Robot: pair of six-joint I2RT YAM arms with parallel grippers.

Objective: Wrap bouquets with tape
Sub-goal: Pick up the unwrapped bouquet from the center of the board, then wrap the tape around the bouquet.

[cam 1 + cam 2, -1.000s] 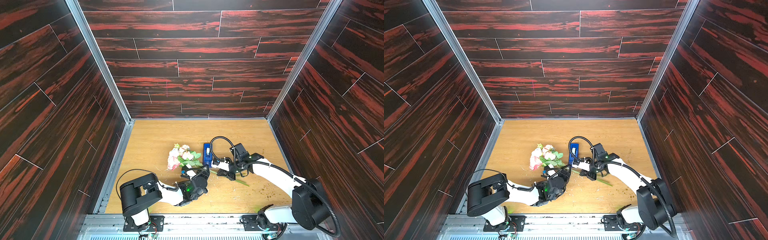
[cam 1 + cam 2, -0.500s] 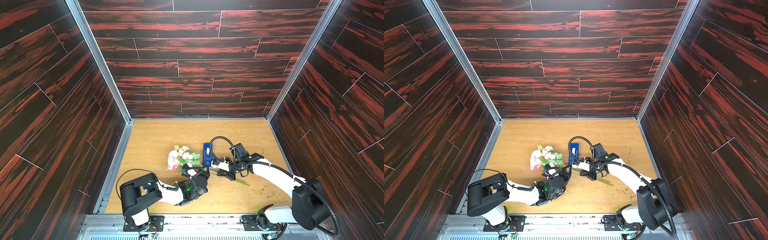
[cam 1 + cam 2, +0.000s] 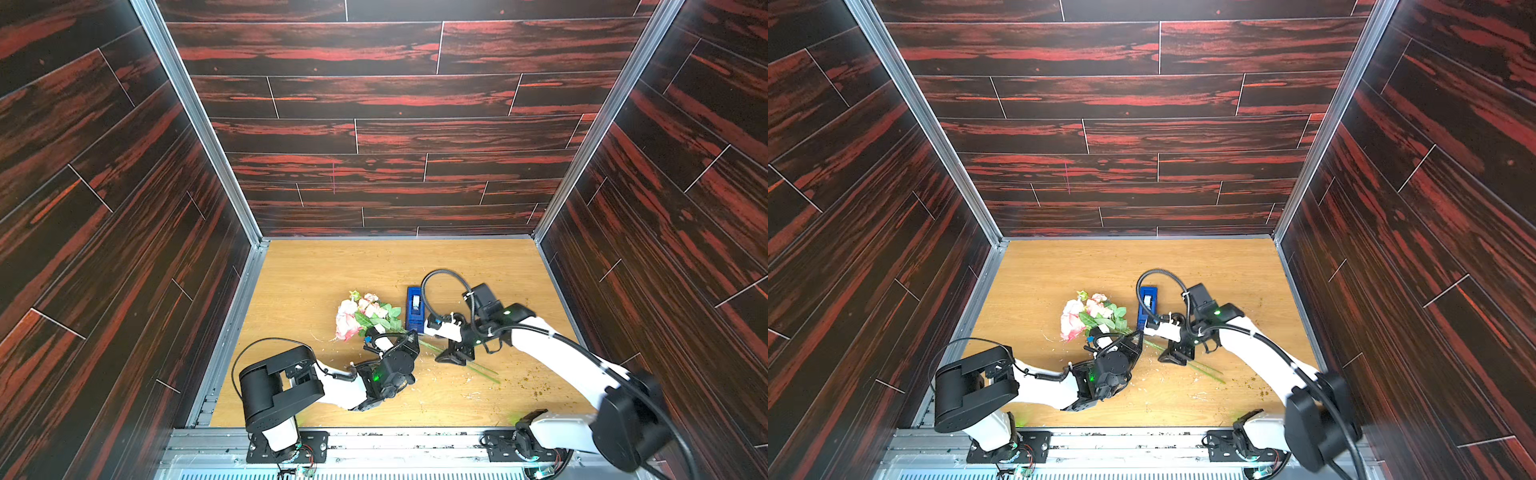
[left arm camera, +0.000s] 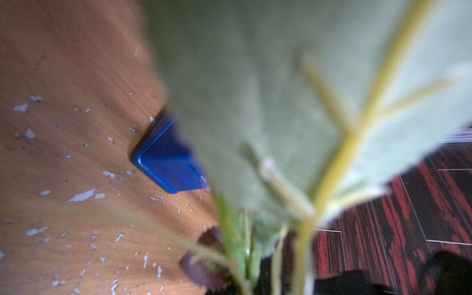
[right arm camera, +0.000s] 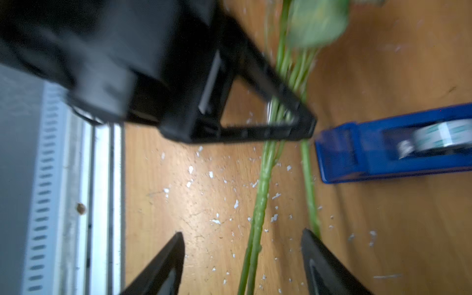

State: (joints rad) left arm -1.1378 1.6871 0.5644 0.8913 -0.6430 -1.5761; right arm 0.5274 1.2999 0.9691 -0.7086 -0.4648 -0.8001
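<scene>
**stems pinched beside the blue dispenser**

the left gripper, black with triangular frames, is pressed onto thin, ridged green stems just beside the blue plastic dispenser. the right gripper stands spread astride them. the soft pink-white bouquet sits left of the dispenser, which holds the glossy whitish tape.

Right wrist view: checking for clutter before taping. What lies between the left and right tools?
The bouquet's green stems, running from the shut left tool into the open right tool, over fleck-strewn table; the right wrist view shows it.
</scene>
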